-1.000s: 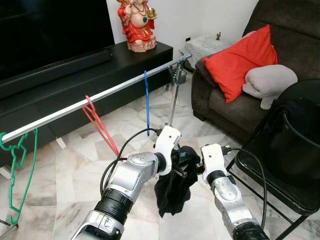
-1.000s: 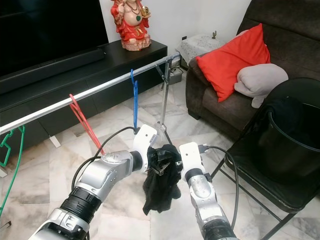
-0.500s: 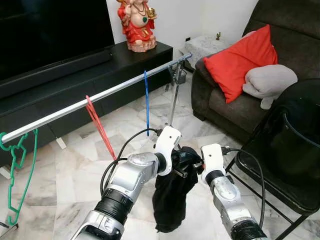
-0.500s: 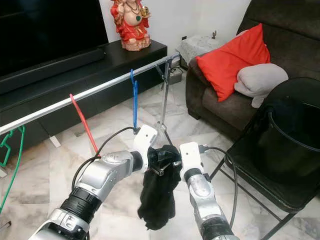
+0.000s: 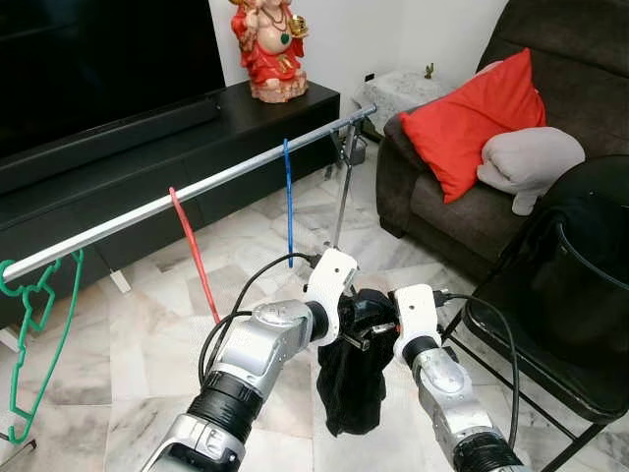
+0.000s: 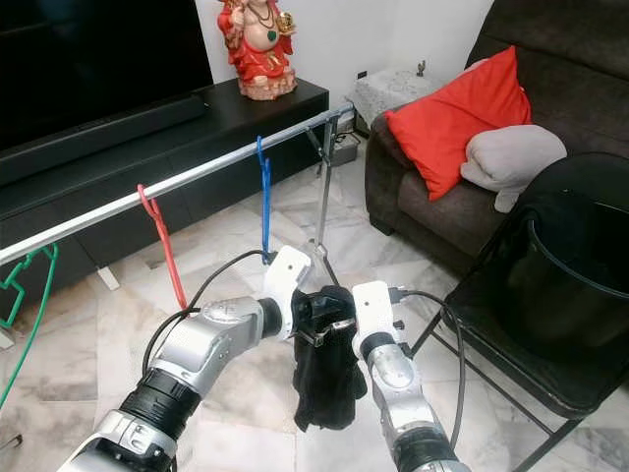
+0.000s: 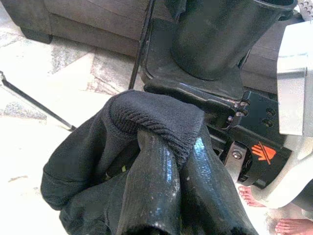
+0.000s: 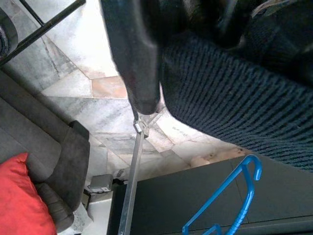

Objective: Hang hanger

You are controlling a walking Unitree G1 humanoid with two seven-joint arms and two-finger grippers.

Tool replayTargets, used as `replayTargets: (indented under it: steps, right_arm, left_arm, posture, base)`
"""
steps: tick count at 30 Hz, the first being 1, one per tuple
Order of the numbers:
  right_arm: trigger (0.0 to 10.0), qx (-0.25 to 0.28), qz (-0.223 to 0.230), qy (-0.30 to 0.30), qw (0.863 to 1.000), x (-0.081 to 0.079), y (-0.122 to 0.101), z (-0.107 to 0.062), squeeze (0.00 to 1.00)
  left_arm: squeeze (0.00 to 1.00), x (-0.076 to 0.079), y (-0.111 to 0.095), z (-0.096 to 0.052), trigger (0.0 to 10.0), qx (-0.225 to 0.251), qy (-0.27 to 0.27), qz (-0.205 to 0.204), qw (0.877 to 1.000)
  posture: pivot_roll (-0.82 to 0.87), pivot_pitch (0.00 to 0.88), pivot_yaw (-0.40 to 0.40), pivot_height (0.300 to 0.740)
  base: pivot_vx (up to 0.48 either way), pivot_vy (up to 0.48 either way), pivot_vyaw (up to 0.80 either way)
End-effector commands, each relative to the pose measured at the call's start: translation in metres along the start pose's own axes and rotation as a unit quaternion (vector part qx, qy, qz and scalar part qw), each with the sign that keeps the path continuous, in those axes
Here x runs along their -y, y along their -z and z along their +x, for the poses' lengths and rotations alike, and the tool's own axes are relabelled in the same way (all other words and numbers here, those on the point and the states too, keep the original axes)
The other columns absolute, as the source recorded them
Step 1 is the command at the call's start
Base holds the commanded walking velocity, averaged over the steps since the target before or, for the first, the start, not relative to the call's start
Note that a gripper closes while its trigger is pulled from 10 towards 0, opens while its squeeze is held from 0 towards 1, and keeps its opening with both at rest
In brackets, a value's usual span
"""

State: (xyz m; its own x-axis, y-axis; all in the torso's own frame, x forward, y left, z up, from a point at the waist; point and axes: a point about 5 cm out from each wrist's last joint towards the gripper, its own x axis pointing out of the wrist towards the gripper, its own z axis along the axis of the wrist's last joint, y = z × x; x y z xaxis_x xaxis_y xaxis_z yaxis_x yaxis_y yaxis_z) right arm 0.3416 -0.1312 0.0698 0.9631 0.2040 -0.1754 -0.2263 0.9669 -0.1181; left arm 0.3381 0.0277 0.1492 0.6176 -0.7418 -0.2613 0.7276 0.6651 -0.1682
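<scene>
A black knitted garment (image 5: 352,379) hangs low in front of me, held from both sides. My left gripper (image 5: 354,317) is shut on its top; in the left wrist view the cloth (image 7: 146,115) drapes over the fingers (image 7: 151,186). My right gripper (image 5: 379,321) is shut on the same bunch from the right, with the knit (image 8: 230,98) beside one finger (image 8: 134,54). Beyond, a silver rail (image 5: 226,179) carries a blue hanger (image 5: 288,197), a red hanger (image 5: 194,256) and a green hanger (image 5: 39,334). Whether a hanger sits inside the garment cannot be told.
A black folding chair (image 5: 521,344) with a black bucket (image 5: 580,285) stands close on my right. A dark sofa (image 5: 432,206) with a red cushion (image 5: 472,118) and a grey pillow (image 5: 531,157) lies behind it. A black TV bench (image 5: 147,147) with a red statue (image 5: 270,44) runs behind the rail.
The garment has swung and now hangs straighter under the grippers. The red hanger has turned edge-on on the rail. Both arms have stayed nearly in place.
</scene>
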Motion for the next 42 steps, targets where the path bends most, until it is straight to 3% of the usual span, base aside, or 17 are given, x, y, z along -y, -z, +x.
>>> replayTargets:
  steps: [1, 19, 23, 24, 25, 27, 28, 34, 35, 36, 42]
  right_arm:
    - [0.0, -0.007, 0.009, 0.009, 1.000, 0.0022, 0.0014, 0.0006, 0.00]
    - [0.0, -0.016, 0.011, 0.016, 1.000, 0.0062, 0.0056, -0.0010, 0.00]
    - [0.0, -0.017, 0.011, 0.015, 1.000, 0.0068, 0.0062, -0.0014, 0.00]
    - [0.0, -0.017, 0.011, 0.015, 1.000, 0.0069, 0.0064, -0.0015, 0.00]
    - [0.0, -0.017, 0.011, 0.015, 1.000, 0.0069, 0.0064, -0.0015, 0.00]
    - [0.0, -0.017, 0.011, 0.015, 1.000, 0.0075, 0.0064, -0.0016, 0.00]
    - [0.0, -0.017, 0.011, 0.016, 1.000, 0.0082, 0.0064, -0.0018, 0.00]
    - [0.0, -0.017, 0.011, 0.017, 1.000, 0.0092, 0.0060, -0.0019, 0.00]
    - [0.0, -0.016, 0.011, 0.017, 1.000, 0.0094, 0.0055, -0.0017, 0.00]
    - [0.0, -0.015, 0.011, 0.016, 1.000, 0.0096, 0.0045, -0.0014, 0.00]
    - [0.0, -0.015, 0.009, 0.015, 1.000, 0.0094, 0.0036, -0.0009, 0.00]
  left_arm:
    - [0.00, 0.0026, -0.0082, -0.0023, 0.0, 0.014, 0.005, 0.011, 1.000]
    - [0.00, 0.0044, -0.0061, -0.0031, 0.0, 0.014, 0.013, 0.010, 1.000]
    - [0.00, 0.0022, -0.0064, -0.0035, 0.0, 0.017, 0.004, 0.040, 0.999]
    - [0.00, 0.0014, -0.0061, -0.0033, 1.3, 0.017, 0.001, 0.050, 0.999]
    - [0.00, 0.0014, -0.0061, -0.0033, 1.3, 0.017, 0.001, 0.050, 0.999]
    - [0.00, 0.0008, -0.0061, -0.0030, 8.9, 0.018, -0.001, 0.061, 0.998]
    - [0.00, 0.0008, -0.0065, -0.0030, 10.0, 0.021, 0.001, 0.069, 0.997]
    - [0.00, 0.0031, -0.0079, -0.0037, 10.0, 0.029, 0.011, 0.077, 0.997]
    - [0.45, 0.0037, -0.0079, -0.0040, 10.0, 0.030, 0.015, 0.077, 0.996]
    - [1.00, 0.0041, -0.0076, -0.0044, 10.0, 0.031, 0.017, 0.073, 0.997]
    - [1.00, 0.0009, -0.0055, -0.0074, 10.0, 0.027, 0.018, 0.078, 0.996]
  posture:
    - [0.06, 0.078, 0.078, 0.740]
    - [0.06, 0.079, 0.070, 0.740]
    - [0.06, 0.079, 0.070, 0.740]
    - [0.06, 0.079, 0.069, 0.740]
    - [0.06, 0.079, 0.069, 0.740]
    - [0.06, 0.079, 0.068, 0.740]
    - [0.06, 0.079, 0.068, 0.740]
    - [0.06, 0.080, 0.065, 0.740]
    - [0.06, 0.081, 0.065, 0.740]
    - [0.06, 0.081, 0.065, 0.740]
    - [0.06, 0.083, 0.063, 0.740]
  base:
    - [0.000, 0.000, 0.00]
    - [0.000, 0.000, 0.00]
    - [0.000, 0.000, 0.00]
    - [0.000, 0.000, 0.00]
    - [0.000, 0.000, 0.00]
    - [0.000, 0.000, 0.00]
    - [0.000, 0.000, 0.00]
    - [0.000, 0.000, 0.00]
    - [0.000, 0.000, 0.00]
    - [0.000, 0.000, 0.00]
    - [0.000, 0.000, 0.00]
